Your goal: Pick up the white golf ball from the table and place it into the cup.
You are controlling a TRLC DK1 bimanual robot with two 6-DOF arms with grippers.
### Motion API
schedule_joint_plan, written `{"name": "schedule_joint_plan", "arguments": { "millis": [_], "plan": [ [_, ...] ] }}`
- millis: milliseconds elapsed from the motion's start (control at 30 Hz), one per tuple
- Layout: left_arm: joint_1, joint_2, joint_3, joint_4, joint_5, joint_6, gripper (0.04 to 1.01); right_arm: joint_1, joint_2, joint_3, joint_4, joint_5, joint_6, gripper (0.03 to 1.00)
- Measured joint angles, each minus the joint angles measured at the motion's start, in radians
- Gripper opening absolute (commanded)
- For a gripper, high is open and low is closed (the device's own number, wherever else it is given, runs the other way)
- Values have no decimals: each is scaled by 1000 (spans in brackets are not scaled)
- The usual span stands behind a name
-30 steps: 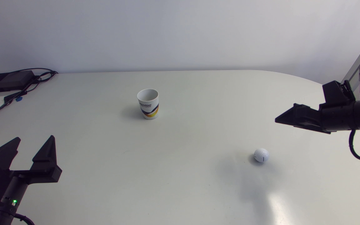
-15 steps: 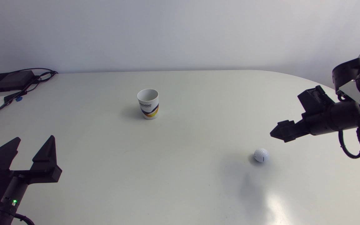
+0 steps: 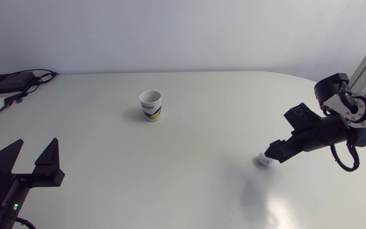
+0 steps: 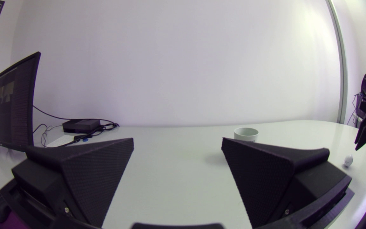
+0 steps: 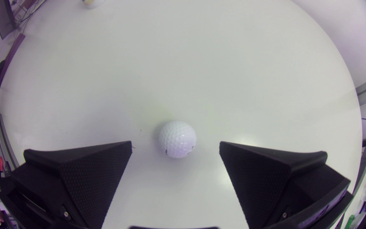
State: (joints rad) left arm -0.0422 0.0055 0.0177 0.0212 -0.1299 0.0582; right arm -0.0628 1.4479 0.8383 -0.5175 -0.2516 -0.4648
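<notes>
Hovering with the matte black right hand (image 3: 272, 152) spread wide just above a small white dimpled golf ball (image 5: 177, 139), untouched on the pale bench (image 3: 183, 184), well apart from the white printed paper cup (image 3: 150, 105). Risk of sending it rolling by closing off-centre or too high. Hard to judge the remaining gap above the ball.

cup (image 3: 150, 105) on table (image 3: 208, 105) | golf ball (image 3: 263, 159) nearer, to its right
</notes>
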Motion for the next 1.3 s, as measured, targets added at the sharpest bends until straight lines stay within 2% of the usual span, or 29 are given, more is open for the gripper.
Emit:
{"name": "schedule_joint_plan", "arguments": {
  "millis": [500,867,1233,1300],
  "plan": [
    [-15,0,0,-6,0,0,990,38,113,-27,90,44,0,969],
    [-17,0,0,-6,0,0,992,51,177,-27,128,48,0,964],
    [-17,0,0,-7,0,0,992,77,188,-27,159,78,10,931],
    [-17,0,0,-7,0,0,992,77,195,-27,159,81,16,890]
  ]
}}
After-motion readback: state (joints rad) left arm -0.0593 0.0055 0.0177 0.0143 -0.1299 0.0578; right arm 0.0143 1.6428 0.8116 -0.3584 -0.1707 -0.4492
